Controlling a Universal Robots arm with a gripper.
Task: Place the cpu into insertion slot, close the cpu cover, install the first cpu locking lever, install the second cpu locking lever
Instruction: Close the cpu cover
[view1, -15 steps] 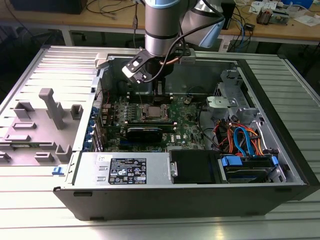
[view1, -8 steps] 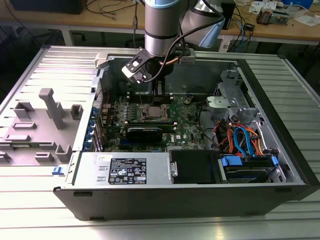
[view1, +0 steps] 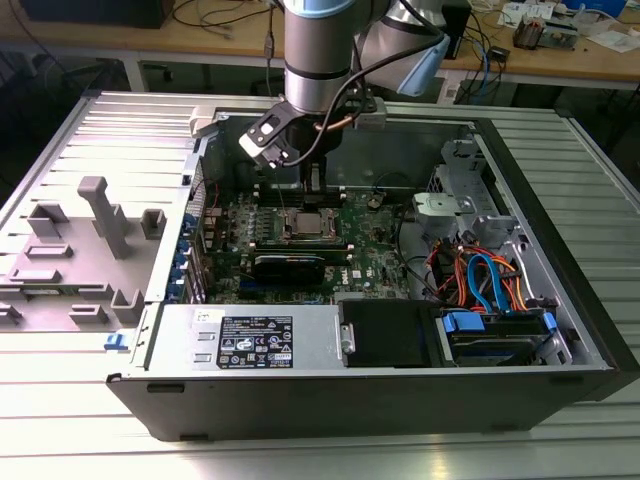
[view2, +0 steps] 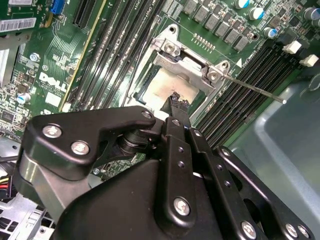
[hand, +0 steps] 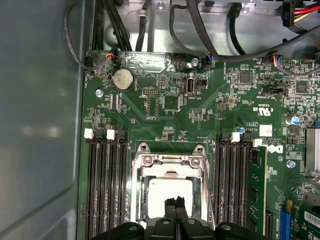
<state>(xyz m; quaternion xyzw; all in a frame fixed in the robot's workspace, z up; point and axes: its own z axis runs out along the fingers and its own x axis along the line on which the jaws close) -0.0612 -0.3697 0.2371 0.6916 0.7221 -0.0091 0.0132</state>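
Observation:
The cpu lies in the socket with its shiny silver top showing; it is also seen as the cpu and the cpu. The cpu cover, a silver frame with a square window, lies flat around it, seen too as the cpu cover. A thin locking lever stands up from the socket. My gripper hangs just above the cpu, fingers shut together with nothing between them; it is the same gripper and gripper.
Memory slots flank the socket on both sides. A silver power supply and a drive cage with coloured cables fill the case front. A grey plastic fixture stands at the exterior view's left.

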